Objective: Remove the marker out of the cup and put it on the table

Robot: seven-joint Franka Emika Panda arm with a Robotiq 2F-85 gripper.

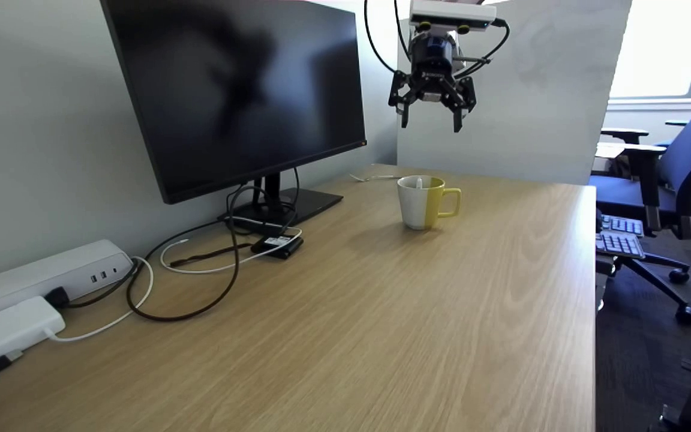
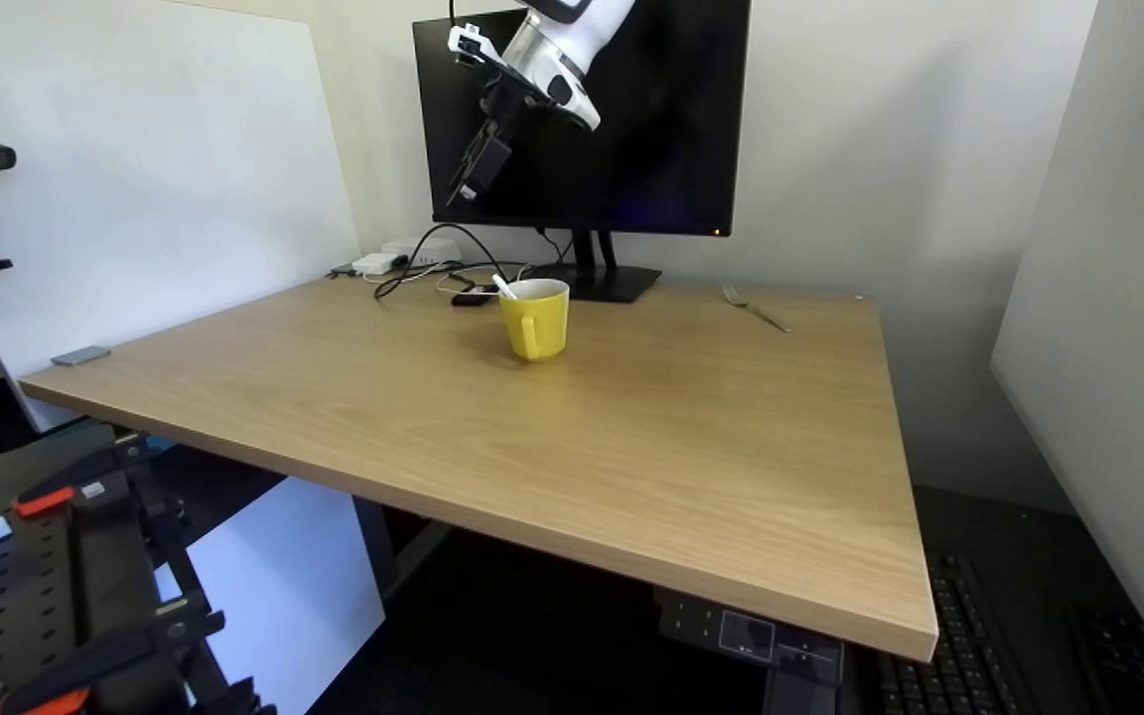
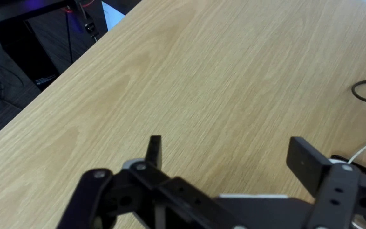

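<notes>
- Closest to the lens, down in the wrist view, is the black gripper (image 3: 226, 140), its jaws spread wide and the table (image 3: 221, 95) showing between them.
- From an exterior view I see it hang in the air, higher than the cup (image 1: 420, 203) and apart from it.
- That cup stands upright on the table, part greyish white, part yellow, with a yellow handle.
- Inside the cup is the marker (image 2: 504, 287), tilted at the rim, its white end poking out above; the cup's wall hides the rest.
- Well apart from the cup, to its right in an exterior view, lies a fork (image 2: 756, 310).
- Behind the cup, in an exterior view, stands a monitor (image 2: 656, 139).
- Left of the cup, in an exterior view, a black cable (image 1: 168, 318) loops near a white box (image 1: 51, 273).
</notes>
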